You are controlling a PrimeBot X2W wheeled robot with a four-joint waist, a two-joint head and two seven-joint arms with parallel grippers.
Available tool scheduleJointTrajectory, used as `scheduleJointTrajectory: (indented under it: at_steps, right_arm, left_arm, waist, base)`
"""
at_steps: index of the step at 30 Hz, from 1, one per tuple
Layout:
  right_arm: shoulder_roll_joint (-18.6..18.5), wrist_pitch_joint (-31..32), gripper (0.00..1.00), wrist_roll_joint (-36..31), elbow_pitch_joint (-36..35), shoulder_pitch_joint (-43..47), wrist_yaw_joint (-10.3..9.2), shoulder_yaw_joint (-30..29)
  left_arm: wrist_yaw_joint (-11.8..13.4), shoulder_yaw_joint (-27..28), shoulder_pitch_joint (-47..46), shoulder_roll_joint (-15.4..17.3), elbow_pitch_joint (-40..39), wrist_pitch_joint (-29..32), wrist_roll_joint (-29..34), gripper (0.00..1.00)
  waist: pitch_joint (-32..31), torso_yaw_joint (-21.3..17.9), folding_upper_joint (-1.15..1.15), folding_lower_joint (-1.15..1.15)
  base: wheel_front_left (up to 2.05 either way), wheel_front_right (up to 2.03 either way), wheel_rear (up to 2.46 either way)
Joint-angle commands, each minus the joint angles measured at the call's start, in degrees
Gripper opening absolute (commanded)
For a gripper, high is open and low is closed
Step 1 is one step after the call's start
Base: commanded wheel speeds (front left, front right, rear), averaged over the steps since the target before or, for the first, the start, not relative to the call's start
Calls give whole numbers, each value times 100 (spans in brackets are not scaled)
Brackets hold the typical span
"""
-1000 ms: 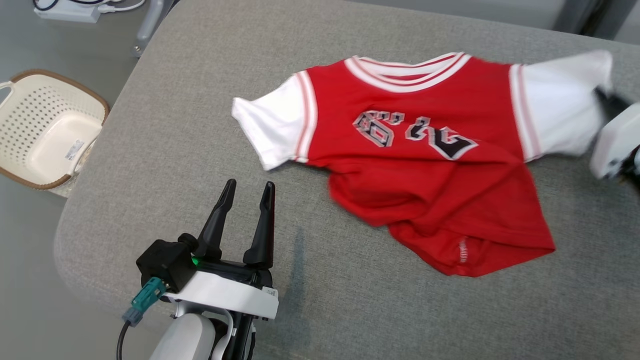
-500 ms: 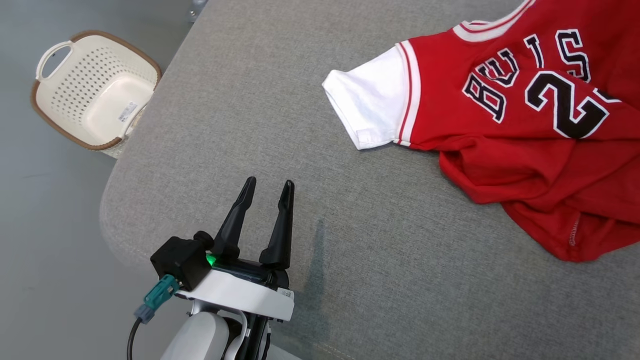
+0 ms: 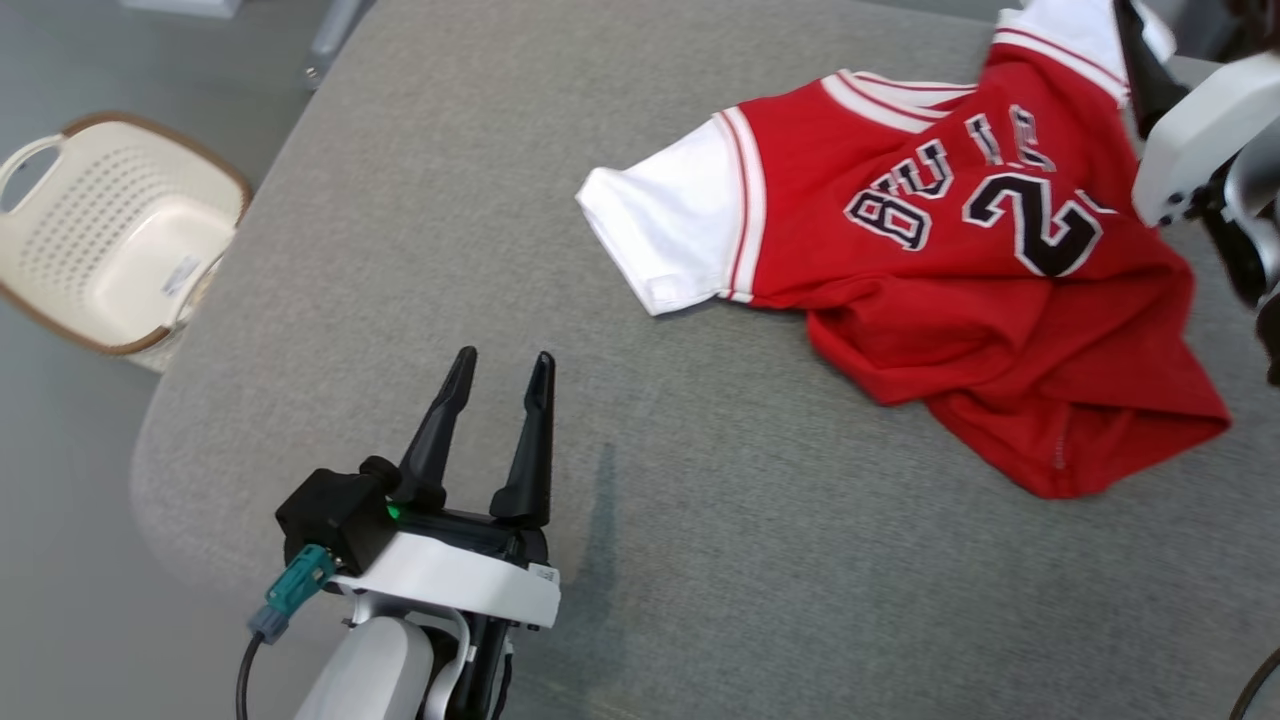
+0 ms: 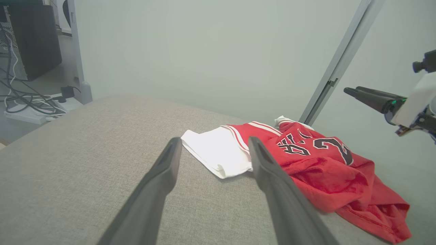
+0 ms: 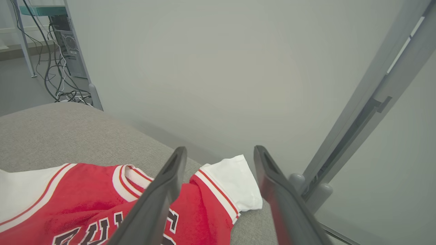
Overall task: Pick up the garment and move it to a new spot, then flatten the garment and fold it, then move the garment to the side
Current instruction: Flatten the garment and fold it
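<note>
Garment point(image 3: 950, 300) — far sleeve cut off

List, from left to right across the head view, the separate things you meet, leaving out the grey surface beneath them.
basket → left hand → garment → right hand
</note>
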Motion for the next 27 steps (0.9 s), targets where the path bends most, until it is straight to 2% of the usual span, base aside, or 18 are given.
scheduleJointTrajectory:
  at_steps: [1, 6, 12, 18, 22, 27]
  right_arm:
    - [-17, -68, 100, 89, -68, 131, -4, 21]
    - [26, -207, 100, 519, -518, 759, -3, 52]
    - [-63, -236, 100, 744, -1460, 1598, -3, -471]
    - [68, -235, 100, 320, -2678, 2822, -3, -1490]
    - [398, -233, 100, -43, -3418, 3763, -2, -2207]
    - [786, -230, 100, -476, -4015, 4598, -3, -2615]
  left_arm:
    - [-24, 70, -60, 27, 28, 0, 60, 100]
    - [-96, 306, 11, 28, 88, 0, 249, 100]
    - [-168, 633, 157, 29, 122, 0, 417, 100]
    - [-218, 913, 302, 26, 118, 0, 546, 100]
    - [-255, 1044, 394, 26, 120, 0, 611, 100]
    - [-292, 1132, 536, 25, 119, 0, 635, 100]
  waist:
    - [-209, -269, 0, 0]
    - [-539, -689, 0, 0]
    - [-897, -1149, 0, 0]
    - [-1166, -1518, 0, 0]
    - [-1298, -1674, 0, 0]
    - [-1407, -1780, 0, 0]
  base:
    - [0, 0, 0]
    - [0, 0, 0]
    - [0, 0, 0]
    - [0, 0, 0]
    - [0, 0, 0]
    - [0, 0, 0]
